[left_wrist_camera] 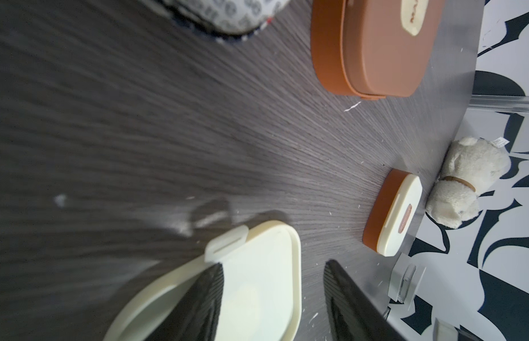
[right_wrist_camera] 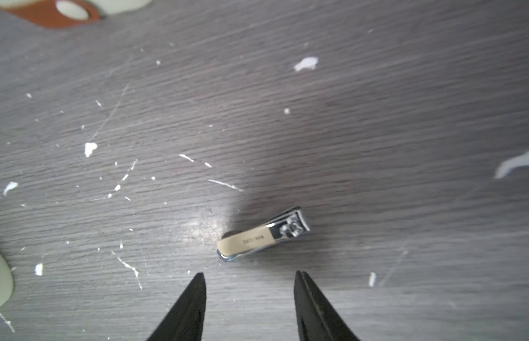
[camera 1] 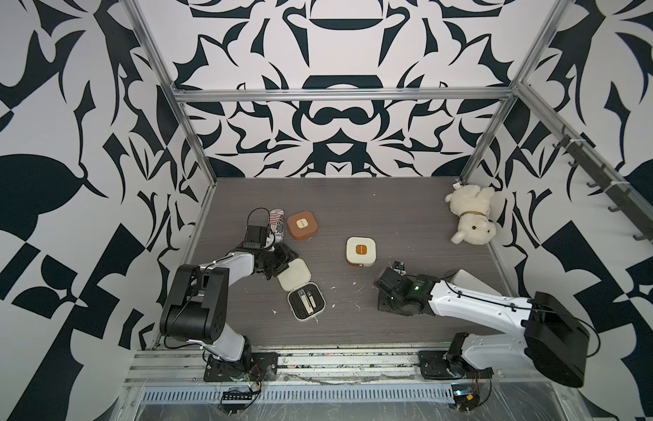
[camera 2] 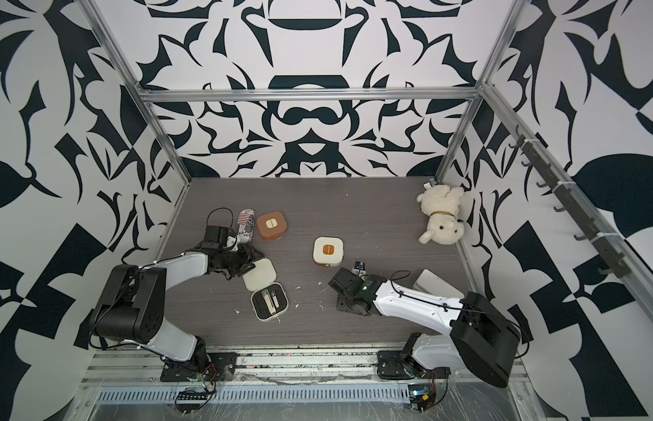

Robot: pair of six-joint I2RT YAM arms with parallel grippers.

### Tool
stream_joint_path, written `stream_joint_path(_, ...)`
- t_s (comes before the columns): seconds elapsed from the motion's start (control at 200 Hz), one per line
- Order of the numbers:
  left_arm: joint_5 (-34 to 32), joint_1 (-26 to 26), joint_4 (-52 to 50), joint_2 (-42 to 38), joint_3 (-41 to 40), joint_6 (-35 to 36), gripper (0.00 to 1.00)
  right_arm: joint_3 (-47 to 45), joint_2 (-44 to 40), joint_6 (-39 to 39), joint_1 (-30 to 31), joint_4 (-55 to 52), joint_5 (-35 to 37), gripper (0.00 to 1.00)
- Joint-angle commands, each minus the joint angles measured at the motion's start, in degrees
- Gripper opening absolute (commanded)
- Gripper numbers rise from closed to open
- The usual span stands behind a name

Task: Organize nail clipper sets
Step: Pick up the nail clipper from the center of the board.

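**Nail clipper sets on dark wood-grain table point(camera 1: 390, 204)**

Left edge, towards rear: oblong red-and-white striped item point(camera 1: 276, 222); just beside it, closed brown rounded-square case point(camera 1: 302, 225).
Left side, nearer front: open cream hinged case point(camera 1: 306, 300), black ribbed insert bearing two metal clippers. Left gripper point(left_wrist_camera: 273, 264) at its lid point(camera 1: 294, 274), fingers parted, one over lid, one past rim.
Centre: closed cream-lidded case point(camera 1: 360, 251), brown base.
Right of centre: small cream-handled metal clipper point(right_wrist_camera: 260, 236), flat and loose, just ahead of right gripper point(right_wrist_camera: 248, 274), fingers released.
Rear right corner: white plush dog point(camera 1: 471, 215).

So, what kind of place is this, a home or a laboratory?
Most likely a robot test cell: aluminium frame, black-and-white patterned walls, left arm and right arm bolted to a front rail.
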Motion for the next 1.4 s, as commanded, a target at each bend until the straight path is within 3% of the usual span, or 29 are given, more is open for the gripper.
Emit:
stream_joint_path(0.0,-2.72,-0.14,-4.3,3.38,-1.71,0.88,0.59,0.65,1.58,0.8,-1.03,3.1,-1.78,0.54)
stream_joint_path(0.575,-2.51,-0.14,-4.3,3.41,-1.98,0.88,0.59,4.72,9.74,-4.21,-6.62,1.35,-0.66,0.56)
stream_joint_path(1.03,-2.46,-0.14,-3.68,3.49,-2.67,0.76,0.59,15.23,21.31,-12.16,-6.53,-5.81,1.37,0.35)
stream_joint_path(1.395,-2.22,-0.14,-2.99,3.48,-3.1,0.56,0.59,17.92,24.77,-14.17,-4.93,-7.95,1.38,0.16)
